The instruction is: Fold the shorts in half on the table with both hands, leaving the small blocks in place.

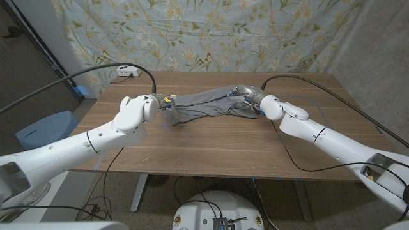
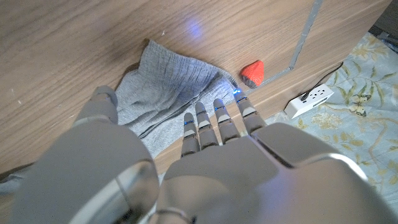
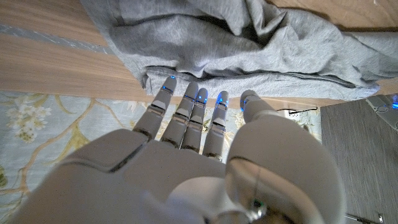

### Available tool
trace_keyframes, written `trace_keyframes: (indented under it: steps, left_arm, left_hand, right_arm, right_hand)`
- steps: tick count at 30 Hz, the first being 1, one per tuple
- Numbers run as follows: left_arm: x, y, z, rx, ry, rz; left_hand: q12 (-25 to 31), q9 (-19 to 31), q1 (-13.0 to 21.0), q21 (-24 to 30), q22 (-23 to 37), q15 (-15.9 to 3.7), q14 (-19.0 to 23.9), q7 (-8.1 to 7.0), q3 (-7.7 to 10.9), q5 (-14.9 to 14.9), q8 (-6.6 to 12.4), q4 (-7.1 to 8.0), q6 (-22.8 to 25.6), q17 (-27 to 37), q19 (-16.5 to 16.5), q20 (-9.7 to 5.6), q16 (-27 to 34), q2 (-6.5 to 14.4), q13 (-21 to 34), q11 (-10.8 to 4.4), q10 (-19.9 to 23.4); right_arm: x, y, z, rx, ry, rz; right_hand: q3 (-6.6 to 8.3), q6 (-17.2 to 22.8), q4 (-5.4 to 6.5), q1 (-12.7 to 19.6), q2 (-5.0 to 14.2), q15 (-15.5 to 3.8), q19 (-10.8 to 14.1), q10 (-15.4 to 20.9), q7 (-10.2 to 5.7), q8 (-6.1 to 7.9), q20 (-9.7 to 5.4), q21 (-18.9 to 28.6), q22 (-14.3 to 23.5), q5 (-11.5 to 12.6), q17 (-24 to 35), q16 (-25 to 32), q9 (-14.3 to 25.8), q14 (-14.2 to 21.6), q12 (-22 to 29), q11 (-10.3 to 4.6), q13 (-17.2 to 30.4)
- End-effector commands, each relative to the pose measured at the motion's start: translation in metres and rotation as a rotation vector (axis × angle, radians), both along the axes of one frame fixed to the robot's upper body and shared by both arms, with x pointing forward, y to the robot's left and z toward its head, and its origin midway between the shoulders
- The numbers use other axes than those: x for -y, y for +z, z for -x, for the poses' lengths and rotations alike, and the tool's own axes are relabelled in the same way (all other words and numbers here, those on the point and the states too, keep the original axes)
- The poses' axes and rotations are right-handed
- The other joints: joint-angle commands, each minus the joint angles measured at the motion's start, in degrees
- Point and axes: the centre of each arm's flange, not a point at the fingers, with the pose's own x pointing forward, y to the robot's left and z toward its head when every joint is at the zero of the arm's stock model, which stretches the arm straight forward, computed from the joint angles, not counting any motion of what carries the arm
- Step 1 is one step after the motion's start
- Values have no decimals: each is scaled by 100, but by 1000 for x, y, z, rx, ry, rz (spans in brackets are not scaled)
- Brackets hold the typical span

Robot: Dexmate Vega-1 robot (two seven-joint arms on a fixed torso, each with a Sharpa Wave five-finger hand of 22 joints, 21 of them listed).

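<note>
The grey shorts lie crumpled across the far middle of the table. My left hand is at their left end. In its wrist view the fingers reach out apart over the ribbed edge of the shorts, and the thumb lies on the cloth; nothing is gripped. A small red block sits just beyond that edge. My right hand is at the right end. Its straight, spread fingers touch the hem of the shorts without holding it.
A white power strip lies at the table's far left, also seen from the left wrist as the power strip. A strip of tape marks the wood near the red block. A floral curtain hangs behind; a blue bin stands on the floor.
</note>
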Motion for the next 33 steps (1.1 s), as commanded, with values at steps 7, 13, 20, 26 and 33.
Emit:
trace_keyframes:
  steps: [7, 13, 20, 26, 33]
  left_arm:
    - [30, -27, -27, 62, -5, -145]
    - [36, -33, -37, 33, 32, -189]
    - [38, -45, -47, 19, 61, -237]
    - [42, -54, -53, 73, 66, -284]
    - [41, -63, -65, 80, 35, -258]
  left_hand:
    - [131, 7, 235, 48, -8, -107, 161, -58, 67, 102, 73, -17, 94, -2, 230, -28, 105, 258, -14, -100, 105]
    - [140, 1, 650, 73, -13, -139, 202, -83, 275, 144, 65, -123, 39, -5, 310, -57, 105, 632, -46, -123, 84]
    - [88, -2, 872, 97, -16, -153, 145, -60, 304, 110, 27, -209, -115, -20, 381, -98, 65, 659, -68, -143, -98]
    - [148, -3, 1640, 192, 0, -184, 245, -49, 623, 27, 78, -298, -106, -13, 559, -90, 91, 1155, -104, -201, -67]
    - [124, -2, 1935, 267, 14, -212, 294, -67, 711, -96, 19, -308, -301, -23, 678, -131, 93, 1315, -113, -178, -176]
  right_arm:
    - [1, -16, -7, -30, 16, -37]
    - [4, -19, -11, -40, 17, -51]
    - [6, -18, -14, -40, 23, -60]
    - [6, -18, -18, -48, 29, -60]
    - [7, -19, -20, -52, 30, -64]
  right_hand:
    - [76, 8, -11, -5, 59, -92, -16, 39, 18, -5, -9, -16, 1, 15, -1, -36, 6, 2, -41, -17, 6]
    - [93, 1, -18, -9, 67, -93, -16, 35, 20, -7, -11, -16, 0, 14, -7, -34, 6, 3, -56, -17, 1]
    - [107, 11, -22, -22, 74, -88, -17, 60, 37, -3, -13, -17, -1, 10, -11, -30, 6, 2, -62, -10, -5]
    - [120, 26, -32, -26, 73, -95, -17, 70, 50, 3, -15, -17, -2, 8, -17, -25, 5, 14, -70, -5, -9]
    - [147, 37, -53, -24, 69, -88, -21, 80, 52, 6, -12, -20, -3, 7, -32, -26, 5, 23, -83, -4, -15]
